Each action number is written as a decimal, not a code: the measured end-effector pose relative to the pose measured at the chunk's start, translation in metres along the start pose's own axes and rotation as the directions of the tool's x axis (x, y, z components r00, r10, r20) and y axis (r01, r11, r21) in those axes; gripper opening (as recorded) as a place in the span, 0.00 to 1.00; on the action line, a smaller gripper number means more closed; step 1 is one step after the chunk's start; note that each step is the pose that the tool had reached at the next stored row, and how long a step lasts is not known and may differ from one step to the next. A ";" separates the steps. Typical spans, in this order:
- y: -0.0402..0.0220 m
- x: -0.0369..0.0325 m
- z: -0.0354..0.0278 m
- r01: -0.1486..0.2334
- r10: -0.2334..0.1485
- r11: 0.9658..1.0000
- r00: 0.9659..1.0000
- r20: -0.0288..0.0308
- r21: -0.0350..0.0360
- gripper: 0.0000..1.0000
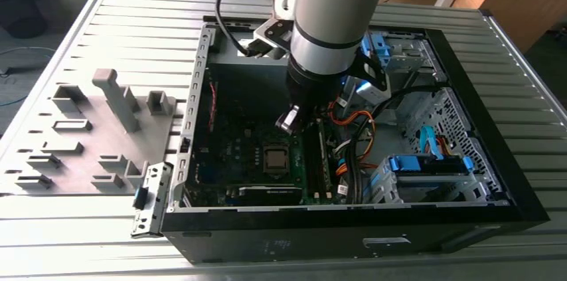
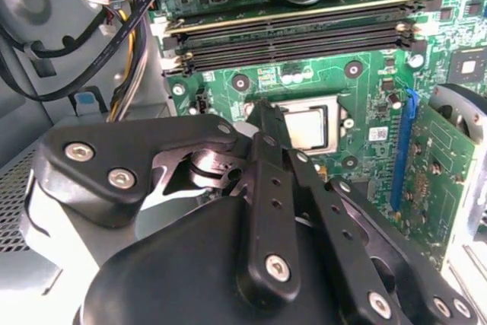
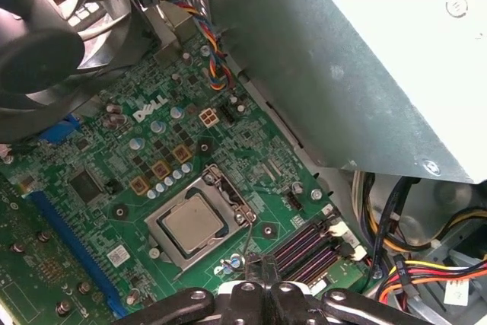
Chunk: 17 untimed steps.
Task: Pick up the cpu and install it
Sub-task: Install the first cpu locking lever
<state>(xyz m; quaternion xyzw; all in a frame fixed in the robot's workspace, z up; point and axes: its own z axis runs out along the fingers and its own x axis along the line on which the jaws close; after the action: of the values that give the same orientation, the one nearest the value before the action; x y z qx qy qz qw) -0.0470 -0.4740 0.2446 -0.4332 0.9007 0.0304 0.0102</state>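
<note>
The cpu [image 3: 194,222], a small square chip with a silvery-grey top, lies flat in its socket on the green motherboard [image 3: 99,150]; it also shows in the second wrist view [image 2: 308,129] and as a small grey square in the exterior view [image 1: 275,158]. My gripper [image 1: 289,121] hangs inside the open computer case, just above the board and a little to the side of the socket. In both wrist views its black fingers stand together with nothing between them [image 2: 266,116] [image 3: 264,270]. The socket frame around the chip lies closed.
A grey power-supply box [image 3: 342,58] and a black fan [image 3: 46,36] flank the board. Memory slots [image 2: 297,32] and cable bundles [image 2: 122,28] lie close to the socket. Blue drive brackets [image 1: 425,165] fill the case's right side. A grey fixture tray [image 1: 89,135] lies outside.
</note>
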 end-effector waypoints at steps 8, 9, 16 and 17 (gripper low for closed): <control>0.0007 0.0007 0.0018 0.001 -0.001 1.000 1.000 -0.004 0.004 0.11; 0.0009 0.0008 0.0023 0.001 -0.001 1.000 1.000 -0.006 0.005 0.11; 0.0013 0.0015 0.0052 0.012 -0.011 1.000 0.999 -0.031 0.024 0.11; 0.0014 0.0015 0.0053 0.015 -0.014 1.000 0.999 -0.032 0.024 0.11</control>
<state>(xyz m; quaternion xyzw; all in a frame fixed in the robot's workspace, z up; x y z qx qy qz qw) -0.0490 -0.4740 0.2394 -0.4399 0.8979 0.0127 0.0015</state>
